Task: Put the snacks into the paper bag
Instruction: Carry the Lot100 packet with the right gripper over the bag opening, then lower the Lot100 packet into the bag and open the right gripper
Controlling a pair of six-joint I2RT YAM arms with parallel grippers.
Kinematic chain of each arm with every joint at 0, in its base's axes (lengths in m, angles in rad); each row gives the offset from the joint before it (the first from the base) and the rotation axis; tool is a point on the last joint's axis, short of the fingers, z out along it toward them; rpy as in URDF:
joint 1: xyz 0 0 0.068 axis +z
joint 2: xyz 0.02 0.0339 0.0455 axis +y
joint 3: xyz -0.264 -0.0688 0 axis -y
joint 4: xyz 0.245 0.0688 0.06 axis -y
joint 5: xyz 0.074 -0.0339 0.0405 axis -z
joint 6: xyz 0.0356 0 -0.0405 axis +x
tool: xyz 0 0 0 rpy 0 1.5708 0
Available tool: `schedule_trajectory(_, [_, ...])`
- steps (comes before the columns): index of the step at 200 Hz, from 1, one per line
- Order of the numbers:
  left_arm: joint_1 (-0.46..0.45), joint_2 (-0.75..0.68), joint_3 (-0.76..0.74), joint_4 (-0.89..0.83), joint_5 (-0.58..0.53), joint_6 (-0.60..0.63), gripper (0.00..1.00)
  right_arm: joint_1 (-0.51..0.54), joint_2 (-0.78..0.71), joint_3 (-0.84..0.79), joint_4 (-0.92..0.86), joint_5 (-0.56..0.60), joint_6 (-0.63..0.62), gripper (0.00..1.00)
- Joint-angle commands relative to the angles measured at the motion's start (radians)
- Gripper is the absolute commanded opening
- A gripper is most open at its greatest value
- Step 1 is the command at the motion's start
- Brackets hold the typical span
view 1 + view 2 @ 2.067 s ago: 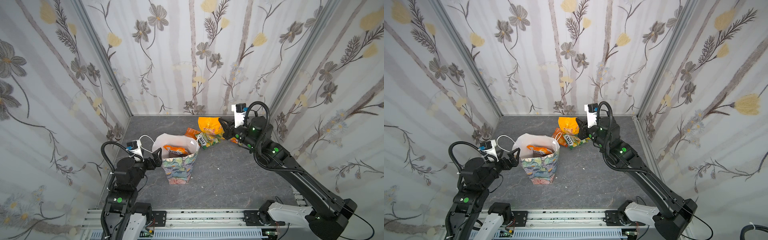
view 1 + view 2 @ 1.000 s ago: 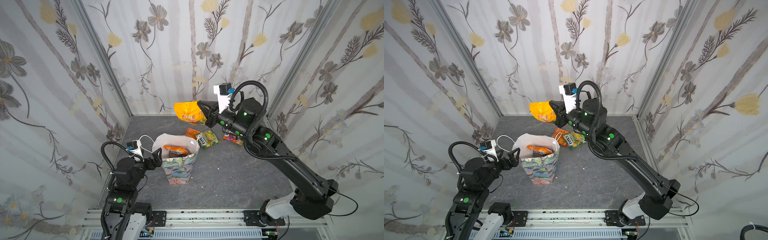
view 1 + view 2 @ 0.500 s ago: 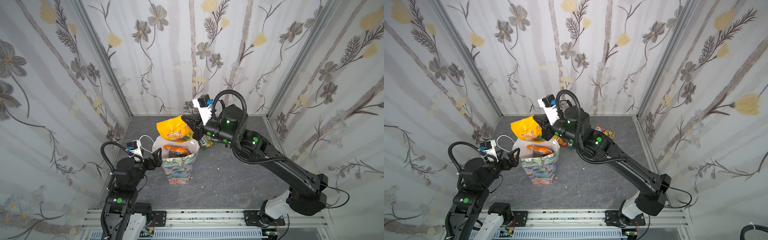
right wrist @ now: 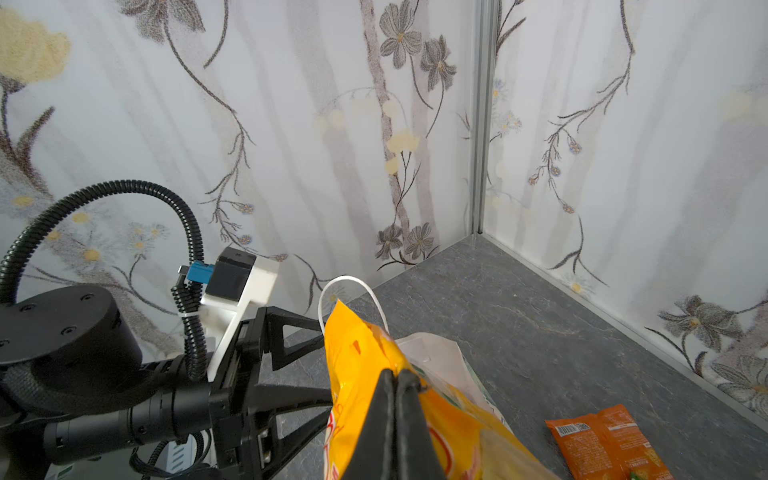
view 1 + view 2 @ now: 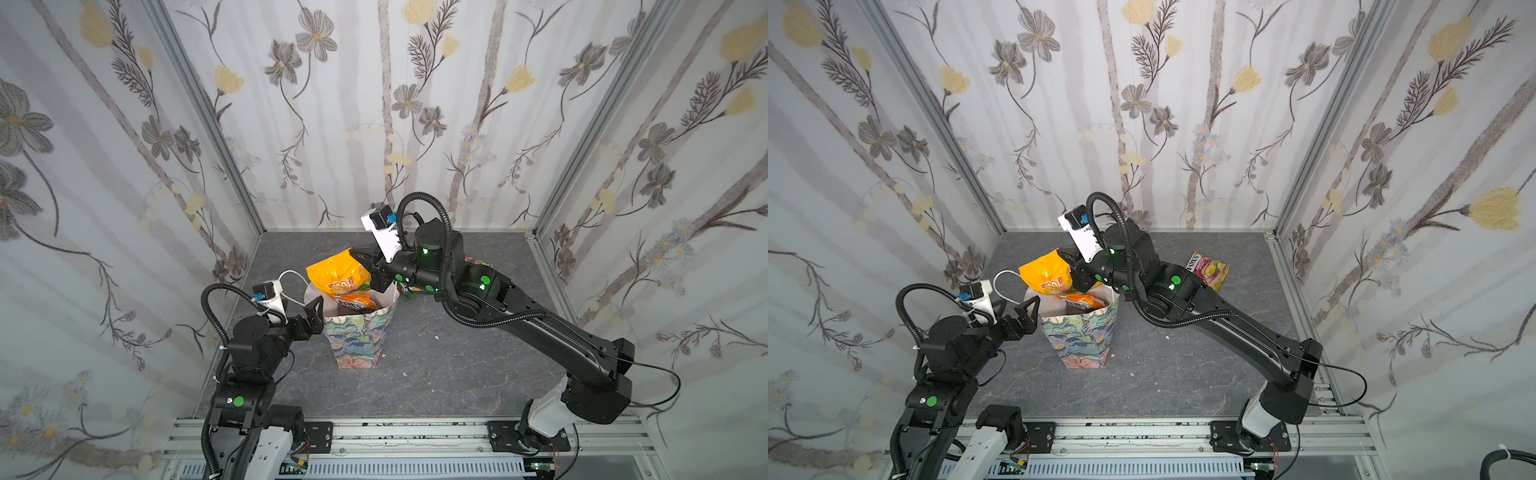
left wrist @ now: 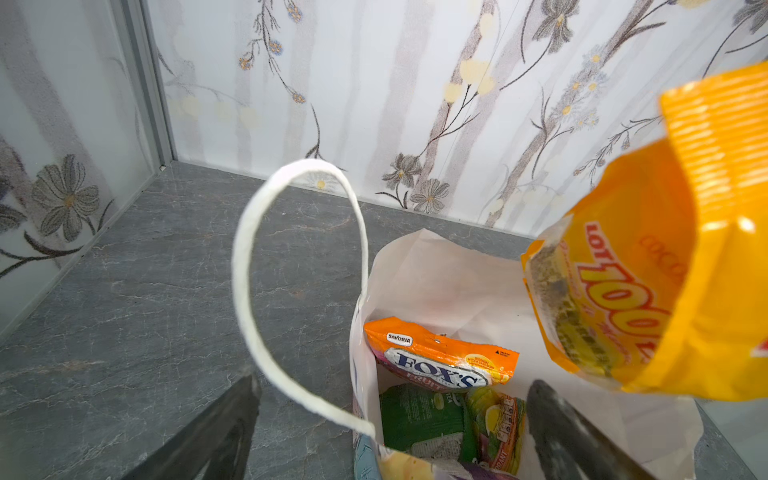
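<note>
Landmark: paper bag (image 5: pixel 359 332), upright on the floor (image 5: pixel 436 374).
- The left gripper (image 5: pixel 316 313) sits at the bag's left rim, one finger outside the wall and one over the opening.
- The cord handle (image 6: pixel 257 266) loops out to the bag's left.
- The held packet (image 5: pixel 338 272) hangs above the opening, toward the bag's back edge. The right gripper (image 4: pixel 397 376), behind-right of the bag, is clamped on it.
- The stacked packets (image 6: pixel 440 361) lie inside the bag.
- The loose packet (image 5: pixel 1210 268) lies on the floor behind-right of the bag, well apart.
- The second loose packet (image 4: pixel 602 440) lies on the floor near the bag.
</note>
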State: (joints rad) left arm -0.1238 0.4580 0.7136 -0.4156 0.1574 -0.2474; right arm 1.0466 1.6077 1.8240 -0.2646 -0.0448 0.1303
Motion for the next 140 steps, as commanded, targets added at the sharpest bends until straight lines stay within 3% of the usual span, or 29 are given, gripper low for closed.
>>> schedule_trajectory(1, [0.001, -0.001, -0.003, 0.032, -0.004, -0.008, 1.00, 0.003, 0.018, 0.010, 0.079, 0.022, -0.009, 0.00])
schedule_trajectory(140, [0.001, -0.002, -0.004, 0.032, -0.002, -0.008, 1.00, 0.003, 0.077, 0.020, 0.018, 0.117, -0.088, 0.00])
